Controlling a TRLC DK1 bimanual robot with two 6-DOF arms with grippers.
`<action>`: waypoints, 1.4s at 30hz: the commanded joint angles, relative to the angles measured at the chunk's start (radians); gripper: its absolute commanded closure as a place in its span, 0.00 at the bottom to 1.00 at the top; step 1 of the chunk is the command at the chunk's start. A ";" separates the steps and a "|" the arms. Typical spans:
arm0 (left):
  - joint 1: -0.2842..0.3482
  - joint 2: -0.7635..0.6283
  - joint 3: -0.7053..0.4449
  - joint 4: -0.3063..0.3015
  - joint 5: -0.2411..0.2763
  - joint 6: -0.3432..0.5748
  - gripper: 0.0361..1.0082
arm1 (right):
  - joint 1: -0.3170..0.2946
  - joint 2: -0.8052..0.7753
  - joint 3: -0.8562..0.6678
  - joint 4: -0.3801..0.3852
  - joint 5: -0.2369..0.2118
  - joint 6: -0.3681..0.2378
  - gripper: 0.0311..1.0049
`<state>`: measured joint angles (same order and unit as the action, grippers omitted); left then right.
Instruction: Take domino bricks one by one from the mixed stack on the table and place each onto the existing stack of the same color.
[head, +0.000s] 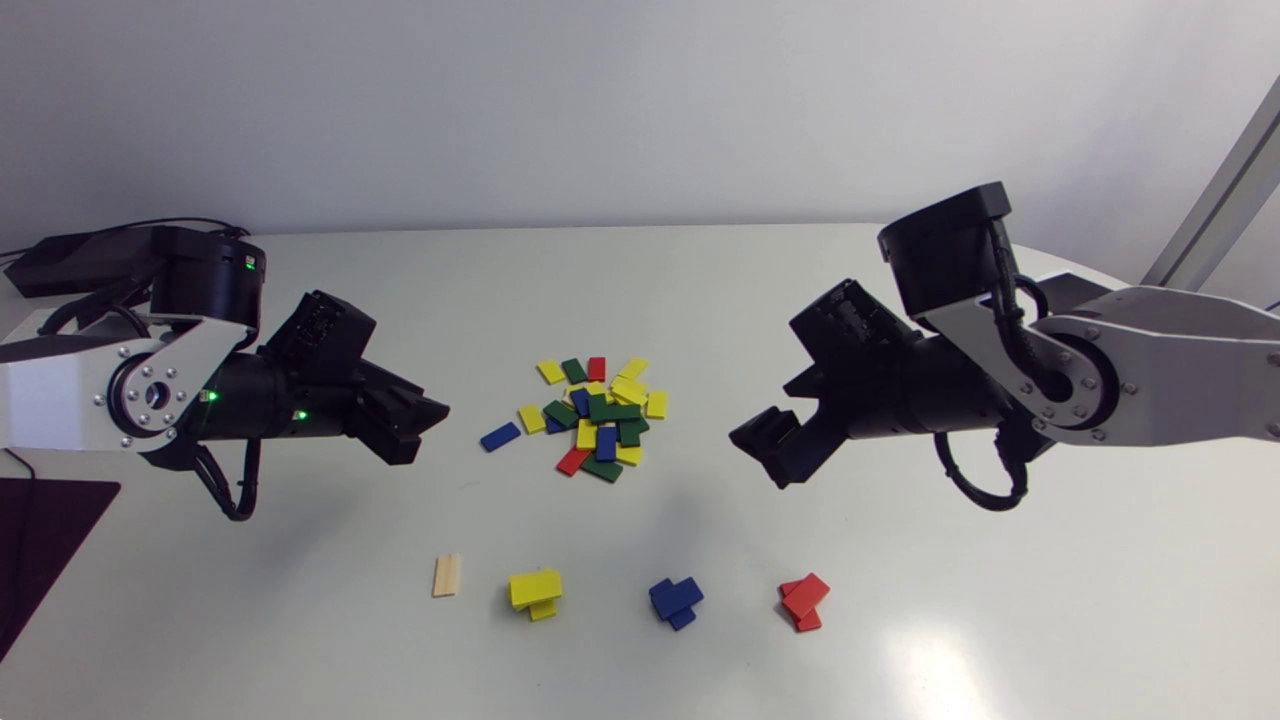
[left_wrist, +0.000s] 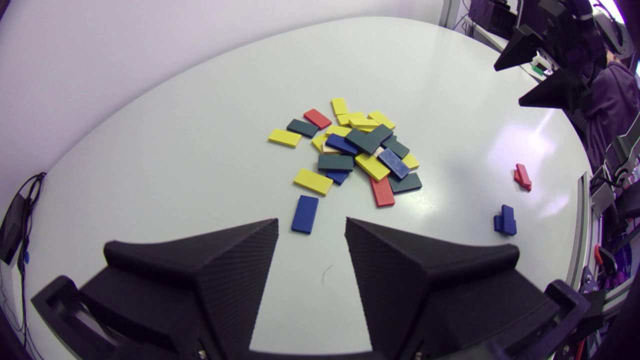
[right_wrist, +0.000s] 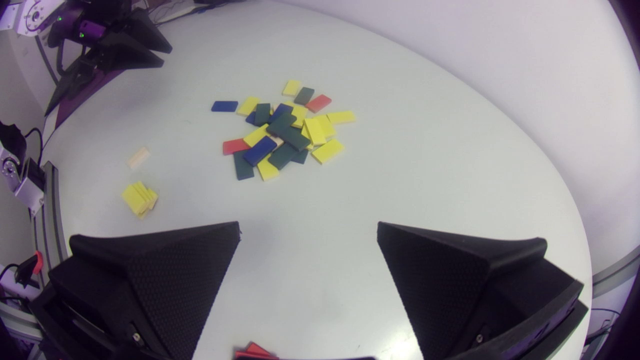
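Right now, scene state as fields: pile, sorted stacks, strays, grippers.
mixed pile: table centre; yellow, green, blue, red bricks overlapping
sorted stacks: yellow stack, blue stack, red stack in a row
loose blue brick: flat, apart from pile, toward left gripper
wooden brick: flat, alone, beside yellow stack
left gripper: open, empty
right gripper: open, empty

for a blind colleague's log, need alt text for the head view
A mixed pile of yellow, green, blue and red domino bricks lies mid-table between the left gripper and the right gripper, both open and empty. Nearer the camera sit a pale wooden brick, a yellow stack, a blue stack and a red stack.
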<state>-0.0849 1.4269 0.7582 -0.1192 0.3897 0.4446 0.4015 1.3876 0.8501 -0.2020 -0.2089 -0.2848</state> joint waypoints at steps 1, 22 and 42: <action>0.001 0.021 0.009 0.003 0.012 -0.006 0.08 | 0.008 -0.013 -0.029 0.007 0.000 0.009 0.04; 0.002 0.359 0.197 0.055 0.012 0.057 0.01 | 0.005 0.025 -0.039 0.033 -0.003 -0.002 0.04; -0.038 0.541 0.343 -0.039 -0.006 0.149 0.01 | 0.002 0.051 -0.034 0.046 -0.006 -0.005 0.04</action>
<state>-0.1181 1.9366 1.0752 -0.1406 0.3859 0.5583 0.4023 1.4178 0.8318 -0.1707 -0.2092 -0.2852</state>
